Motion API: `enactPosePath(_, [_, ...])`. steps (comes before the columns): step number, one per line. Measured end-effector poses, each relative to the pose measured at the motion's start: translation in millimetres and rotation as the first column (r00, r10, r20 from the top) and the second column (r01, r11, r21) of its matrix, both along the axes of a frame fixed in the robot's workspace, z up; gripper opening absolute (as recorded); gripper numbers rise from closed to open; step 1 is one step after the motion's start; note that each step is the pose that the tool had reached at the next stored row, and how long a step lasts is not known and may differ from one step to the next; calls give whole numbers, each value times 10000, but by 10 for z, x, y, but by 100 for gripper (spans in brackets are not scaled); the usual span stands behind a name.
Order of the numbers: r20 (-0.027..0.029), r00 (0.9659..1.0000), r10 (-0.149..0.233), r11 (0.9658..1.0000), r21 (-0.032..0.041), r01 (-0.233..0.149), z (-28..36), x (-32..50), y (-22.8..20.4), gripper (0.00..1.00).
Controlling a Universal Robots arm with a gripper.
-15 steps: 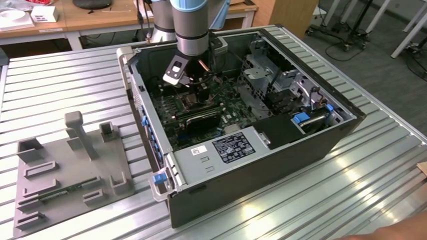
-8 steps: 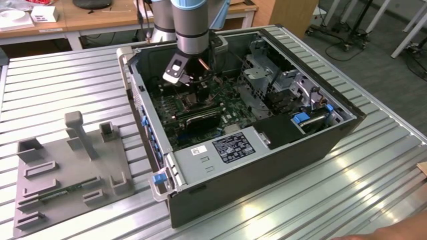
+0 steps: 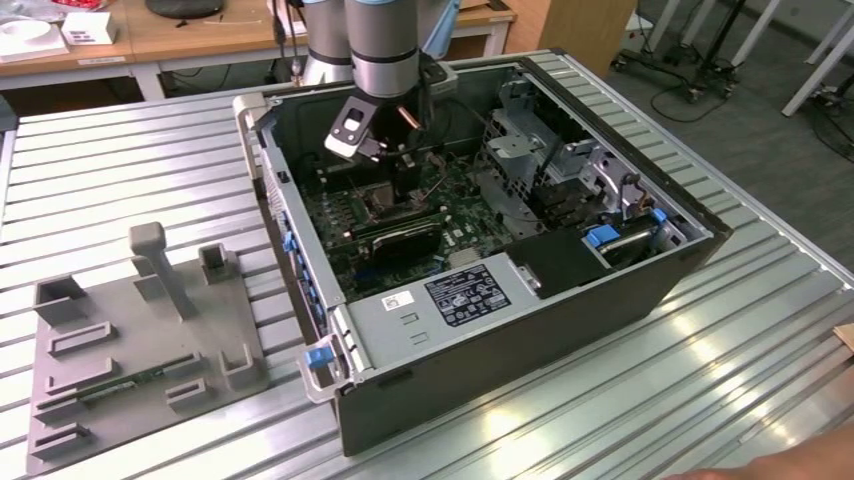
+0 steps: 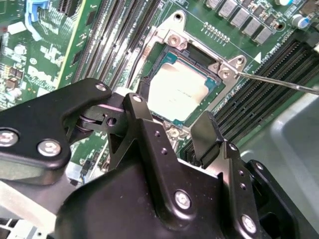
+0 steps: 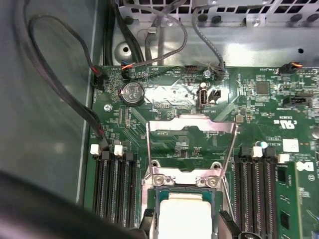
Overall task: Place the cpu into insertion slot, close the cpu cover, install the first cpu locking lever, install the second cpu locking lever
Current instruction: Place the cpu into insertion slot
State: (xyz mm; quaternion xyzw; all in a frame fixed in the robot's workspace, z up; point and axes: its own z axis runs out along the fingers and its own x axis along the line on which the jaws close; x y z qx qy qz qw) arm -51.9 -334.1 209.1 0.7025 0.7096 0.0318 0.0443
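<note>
The cpu (image 4: 182, 89), a small square chip with a silvery top, lies flat inside the insertion slot (image 4: 199, 57) on the green motherboard; it also appears in the first wrist view as the cpu (image 5: 183, 215). My gripper (image 4: 174, 107) hovers just above it, open, with one black finger on each side of the chip and a small gap to either edge. The cpu cover (image 5: 189, 123) is flipped back and open, with the board showing through its cut-out. Thin wire levers (image 5: 232, 149) stand raised beside it. In the exterior view the gripper (image 3: 394, 175) reaches down into the open computer case.
Long black memory slots (image 5: 114, 184) flank the socket on both sides. Black cables (image 5: 60, 99) run along the case wall, near a coin battery (image 5: 133, 92). The case walls (image 3: 287, 200) enclose the board. A grey fixture plate (image 3: 134, 340) lies on the table at the exterior view's left.
</note>
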Motion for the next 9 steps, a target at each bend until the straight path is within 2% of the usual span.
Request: enactPosePath(9, [0, 10000, 0, 10000, 0, 0, 11, 0, 0, 61])
